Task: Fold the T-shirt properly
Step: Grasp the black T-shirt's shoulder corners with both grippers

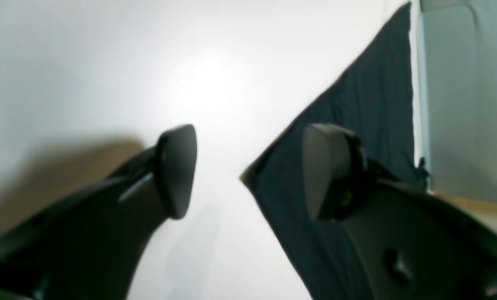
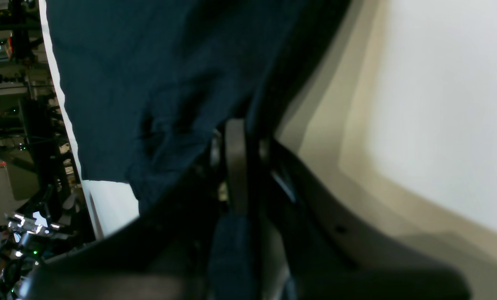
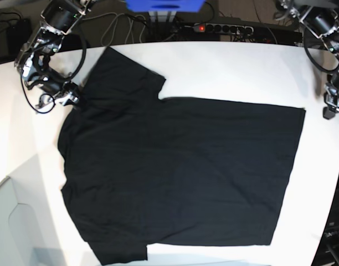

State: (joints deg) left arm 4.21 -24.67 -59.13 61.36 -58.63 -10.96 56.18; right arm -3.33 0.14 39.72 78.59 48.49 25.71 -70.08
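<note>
T-shirt [image 3: 180, 172] spread flat across the middle of the white counter [image 3: 241, 72], plain black side up, collar end toward the left, hem toward the right. One sleeve reaching to the far left, the other lying at the near edge of the counter, close to its rim. Hem's straight edge well short of the counter's right rim, with bare white surface beyond it; more bare counter along the far side, and a cluster of cables and equipment past the right edge. Fabric mostly smooth, faint wrinkles only. Right gripper [image 2: 236, 166] at the far left by the shoulder, jaws closed on a pinch of the dark cloth. Left gripper [image 1: 248, 171] at the far right, off the hem corner, jaws apart and empty above the bare counter.
</note>
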